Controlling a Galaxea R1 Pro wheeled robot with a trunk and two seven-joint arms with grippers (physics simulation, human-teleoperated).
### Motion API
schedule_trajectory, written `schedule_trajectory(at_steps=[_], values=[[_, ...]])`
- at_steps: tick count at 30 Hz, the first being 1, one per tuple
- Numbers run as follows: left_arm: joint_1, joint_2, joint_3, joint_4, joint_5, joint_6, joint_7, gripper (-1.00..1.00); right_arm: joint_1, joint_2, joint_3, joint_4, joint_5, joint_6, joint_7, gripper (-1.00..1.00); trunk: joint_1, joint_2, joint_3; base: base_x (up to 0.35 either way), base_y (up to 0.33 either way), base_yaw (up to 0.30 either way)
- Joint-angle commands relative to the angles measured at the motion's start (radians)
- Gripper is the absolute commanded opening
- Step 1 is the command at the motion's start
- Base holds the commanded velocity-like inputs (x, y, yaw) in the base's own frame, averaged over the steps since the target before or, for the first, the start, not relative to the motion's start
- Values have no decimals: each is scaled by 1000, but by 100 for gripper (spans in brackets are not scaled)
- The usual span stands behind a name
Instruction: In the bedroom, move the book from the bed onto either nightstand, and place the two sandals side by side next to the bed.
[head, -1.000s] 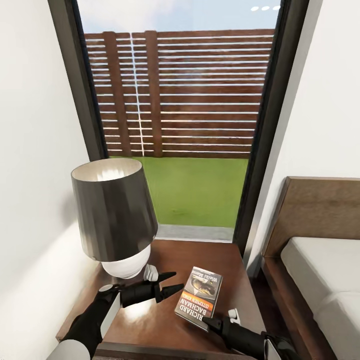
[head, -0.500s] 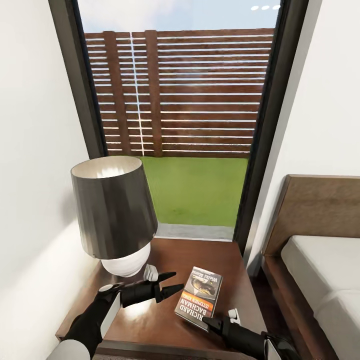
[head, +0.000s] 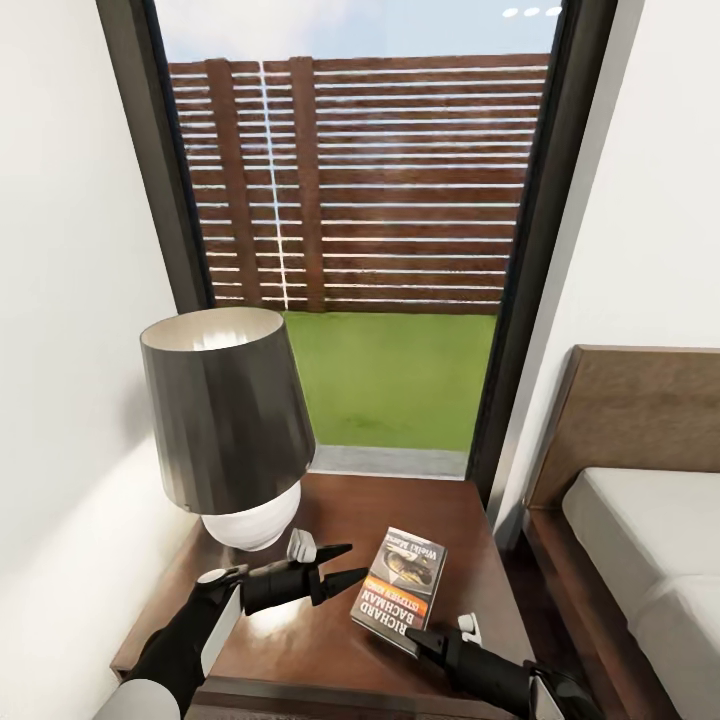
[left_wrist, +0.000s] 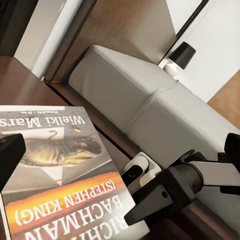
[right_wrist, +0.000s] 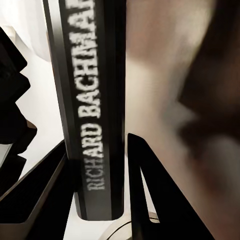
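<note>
The book (head: 400, 588) is held cover up just above the right half of the nightstand (head: 400, 505). My right gripper (head: 416, 638) is shut on the book's near corner. In the right wrist view the spine of the book (right_wrist: 97, 100) sits between the two fingers. My left gripper (head: 357, 560) hovers open just left of the book, holding nothing. The left wrist view looks across the book's cover (left_wrist: 60, 170) to the right gripper (left_wrist: 132, 217) and the bed (left_wrist: 150, 100). The two sandals are out of view.
A dark-shaded lamp (head: 225, 410) with a white base stands on the nightstand's left rear, close to my left arm. The bed (head: 640, 530) with its brown headboard is on the right. A white wall is close on the left, and a tall window (head: 370, 200) is behind.
The head view has shifted slightly, so the lamp and the window sit a little higher. Both grippers and the book keep their places above the nightstand.
</note>
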Motion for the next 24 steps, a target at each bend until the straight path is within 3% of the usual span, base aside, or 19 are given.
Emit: schedule_trajectory(at_steps=[1,13,14,24], values=[[-1,0,-2,0,7,10,-2,100,0,0,2,8,12,8,-24,-100,0,0,-1,0,0,0],[-1,0,-2,0,7,10,-2,100,0,0,2,8,12,8,-23,-100,0,0,-1,0,0,0],[-1,0,-2,0,7,10,-2,100,0,0,2,8,12,8,-23,100,0,0,-1,0,0,0],[-1,0,-2,0,7,10,-2,100,0,0,2,7,12,8,-23,100,0,0,-1,0,0,0]])
